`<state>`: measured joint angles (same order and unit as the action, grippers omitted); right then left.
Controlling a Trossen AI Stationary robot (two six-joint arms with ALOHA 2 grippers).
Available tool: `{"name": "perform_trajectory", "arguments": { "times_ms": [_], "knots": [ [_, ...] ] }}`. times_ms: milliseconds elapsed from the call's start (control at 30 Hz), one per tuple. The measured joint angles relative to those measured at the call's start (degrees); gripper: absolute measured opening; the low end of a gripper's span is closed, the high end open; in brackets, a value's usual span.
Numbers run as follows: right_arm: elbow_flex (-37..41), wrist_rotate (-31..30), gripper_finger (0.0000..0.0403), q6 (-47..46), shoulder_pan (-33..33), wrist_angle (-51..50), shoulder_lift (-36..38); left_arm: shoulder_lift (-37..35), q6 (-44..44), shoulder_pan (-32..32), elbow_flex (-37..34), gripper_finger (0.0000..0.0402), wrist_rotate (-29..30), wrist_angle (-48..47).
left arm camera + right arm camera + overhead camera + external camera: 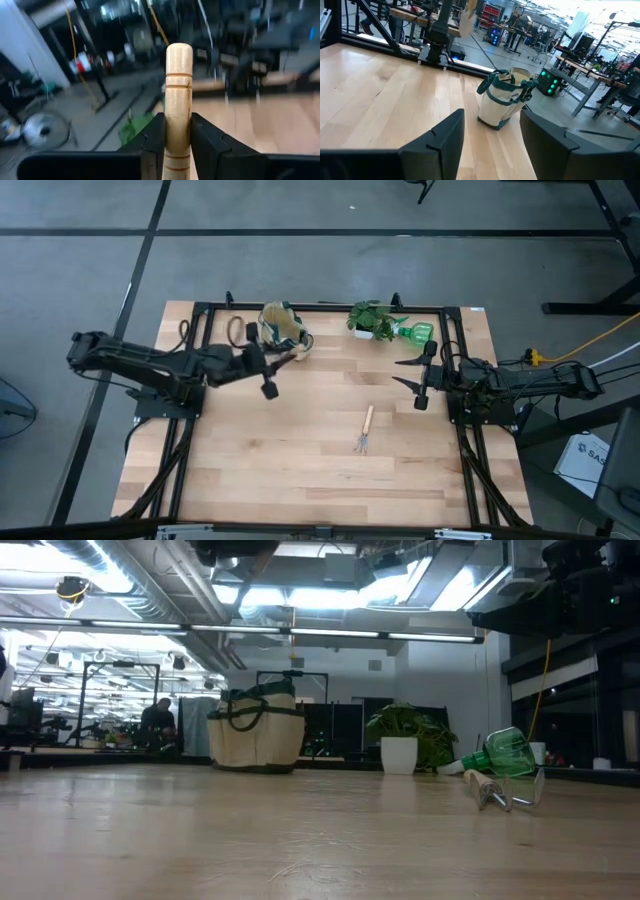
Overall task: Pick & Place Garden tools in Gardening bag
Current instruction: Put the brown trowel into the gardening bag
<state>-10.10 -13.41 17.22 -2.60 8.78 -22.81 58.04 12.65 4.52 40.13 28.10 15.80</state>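
Note:
My left gripper (268, 366) (178, 125) is shut on a wooden-handled tool (292, 353), raised beside the near right side of the tan gardening bag (281, 328) (258, 730); the tool's blade hangs below the handle. The hand fork (364, 430) (495, 790) lies flat on the table's middle right. The green plastic tool (416, 332) (505, 754) lies by the potted plant at the far edge. My right gripper (403, 373) (492, 135) is open and empty at the table's right, pointing toward the bag (505, 102). My left gripper pinches the tool's wooden handle (178, 107) between its two fingers (154, 137), partway down from the rounded free end (178, 52). The handle stands upright across the fingers, its rounded end up. The tool is lifted clear of the table.
A leafy plant in a white pot (373, 319) (400, 745) stands at the far edge, right of the bag. A black frame rail (330, 307) runs round the table. Bare wood lies at the table's near half (300, 470).

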Motion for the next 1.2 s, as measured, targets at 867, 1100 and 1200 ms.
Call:
{"name": "perform_trajectory", "arguments": {
  "times_ms": [867, 1100, 1200],
  "knots": [
    [0.0, 0.0, 0.0195, 0.0, 0.0, 0.0, 0.0, -0.8, -1.6, -5.0, -18.5, 0.0066, 1.2, 42.8],
    [0.0, 0.0, 0.0195, 0.0, 0.0, 0.0, 0.0, 0.4, -4.9, -8.1, -18.5, 0.0064, 9.1, 42.8],
    [0.0, 0.0, 0.0195, 0.0, 0.0, 0.0, 0.0, 2.2, -6.8, -10.2, -17.9, 0.0064, 12.1, 42.7]
  ]
}}
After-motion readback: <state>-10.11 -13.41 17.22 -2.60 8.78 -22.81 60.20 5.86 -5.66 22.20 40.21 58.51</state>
